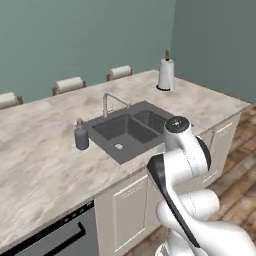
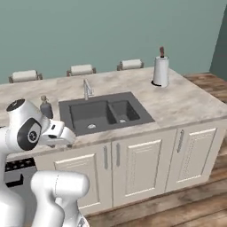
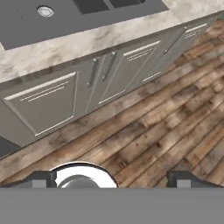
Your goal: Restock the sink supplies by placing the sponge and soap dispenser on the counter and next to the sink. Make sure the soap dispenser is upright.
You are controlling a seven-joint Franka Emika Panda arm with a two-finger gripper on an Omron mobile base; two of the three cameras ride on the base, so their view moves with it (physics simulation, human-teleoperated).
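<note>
The grey-blue soap dispenser [image 1: 81, 136] [image 2: 45, 107] stands upright on the marbled counter [image 1: 40, 155] [image 2: 186, 99], right beside the left edge of the dark sink [image 1: 127, 131] [image 2: 104, 113]. The green sponge is out of view. My gripper [image 3: 111, 179] hangs in front of the cabinets, above counter height, and looks down at the wooden floor. Its fingertips [image 3: 41, 179] are wide apart with nothing between them, so it is open. The hand view also catches the counter's front edge [image 3: 87, 41] and a part of the sink [image 3: 65, 17].
A curved silver faucet [image 1: 107, 102] [image 2: 87, 88] rises behind the sink. A white paper-towel roll [image 1: 166, 74] [image 2: 161, 71] stands at the counter's far right. Chair backs [image 1: 69, 85] line the far side. White cabinet doors [image 2: 142, 166] and a dark appliance front [image 1: 60, 235] sit below.
</note>
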